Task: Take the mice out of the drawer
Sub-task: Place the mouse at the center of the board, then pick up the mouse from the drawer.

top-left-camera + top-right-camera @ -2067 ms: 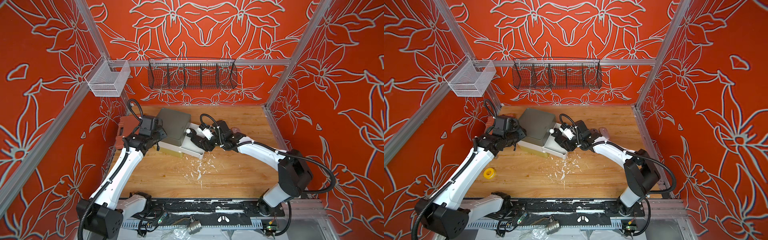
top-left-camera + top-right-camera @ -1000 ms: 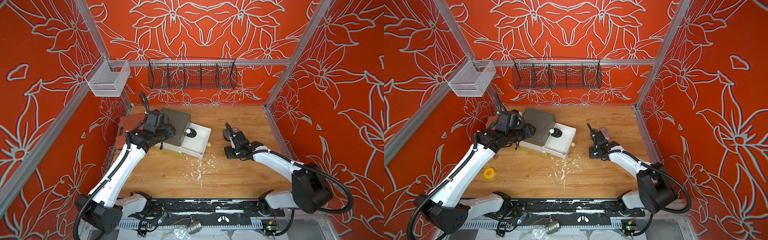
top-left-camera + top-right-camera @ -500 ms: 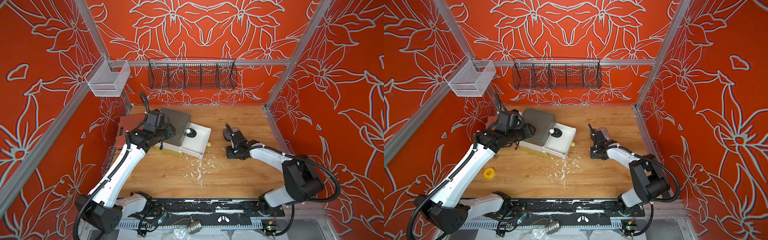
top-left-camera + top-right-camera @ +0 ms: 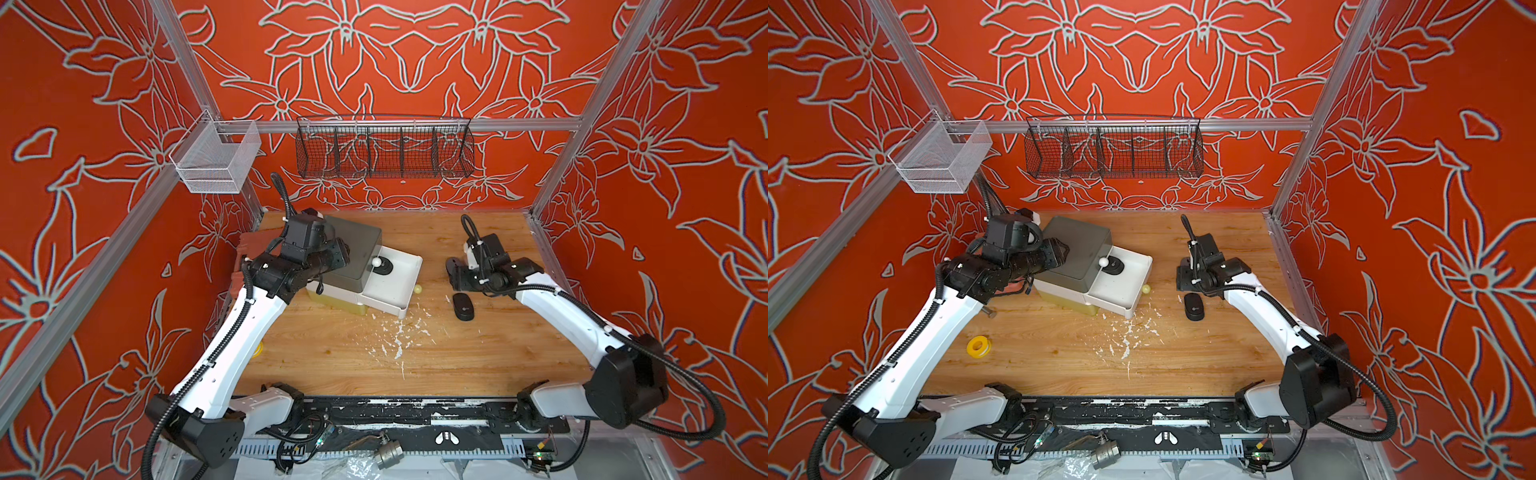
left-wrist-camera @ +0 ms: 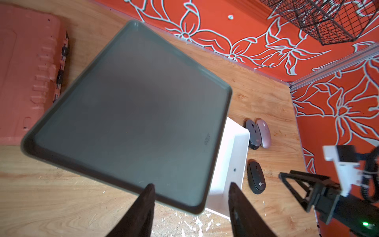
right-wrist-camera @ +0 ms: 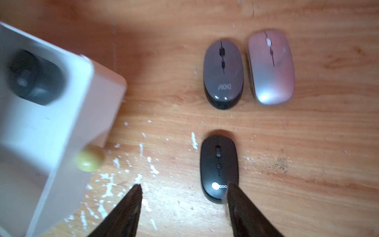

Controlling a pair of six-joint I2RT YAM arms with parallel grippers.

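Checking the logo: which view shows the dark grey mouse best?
The right wrist view: the dark grey mouse lies close and unobstructed, logo visible. The left wrist view shows it small, beside the silver mouse. In both top views the right arm hides it.

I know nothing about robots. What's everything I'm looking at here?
Matte black oval mouse with pale logo: one, black, on the wooden table.
Dark grey oval mouse: one, grey, on the table.
Silver oval mouse: one, silver, beside the grey one.
Dark mouse: one, inside the open white drawer.
Small drawer cabinet: one, grey top, table's left rear.
Round knobs: two, white and yellow-green, on drawer fronts.
Black wire basket: one, back wall.
White mesh basket: one, left rail.
Yellow tape roll: one, table's left side.
Left gripper: one, black, open above the cabinet.
Right gripper: one, black, open above the table.
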